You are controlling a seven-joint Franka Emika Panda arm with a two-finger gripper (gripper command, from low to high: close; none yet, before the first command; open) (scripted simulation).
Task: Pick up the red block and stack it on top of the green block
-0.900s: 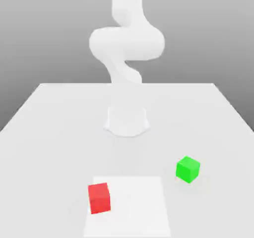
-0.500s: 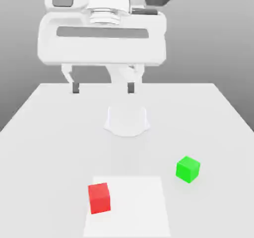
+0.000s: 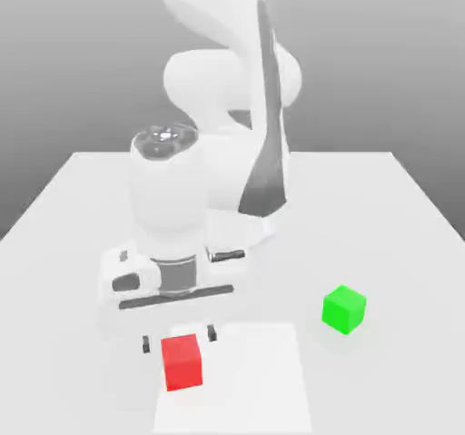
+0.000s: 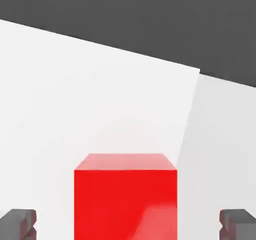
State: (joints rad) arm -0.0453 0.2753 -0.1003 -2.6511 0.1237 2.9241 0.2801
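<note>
Released, the hand [image 3: 179,340] hangs over the red block [image 3: 182,361] near the surface's [image 3: 82,215] front edge (fingers either side, apart); green block [image 3: 344,310] sits well apart, unobstructed.

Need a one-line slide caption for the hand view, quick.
Open claw straddling the red block on the white table.

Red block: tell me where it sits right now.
In the exterior view the red block rests on the table near the front edge, left of the green block, directly under the open gripper, whose fingertips flank it without touching.
</note>
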